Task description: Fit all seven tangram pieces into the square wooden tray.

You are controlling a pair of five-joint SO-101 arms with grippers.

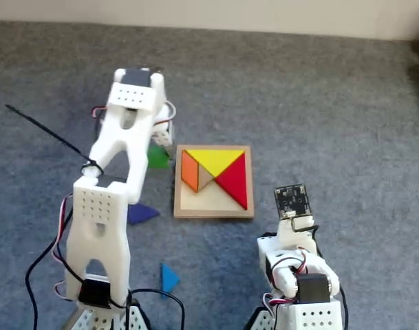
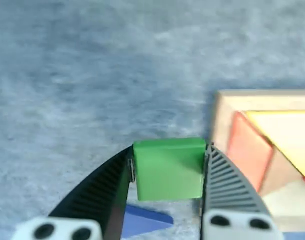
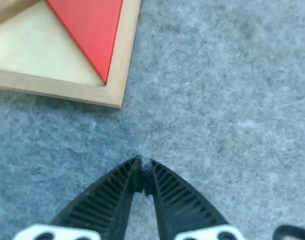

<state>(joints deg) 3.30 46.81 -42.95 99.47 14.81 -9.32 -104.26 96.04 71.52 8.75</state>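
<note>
Gripping a green square (image 2: 168, 169) in the left end effector (image 2: 170, 150), just beside the tray (image 2: 220, 120). Clenching the right end effector (image 3: 143, 167) empty near the tray's corner.

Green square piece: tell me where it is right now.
In the high view the green square piece is clamped in the left gripper, just outside the left rim of the wooden tray, near its far corner.
</note>
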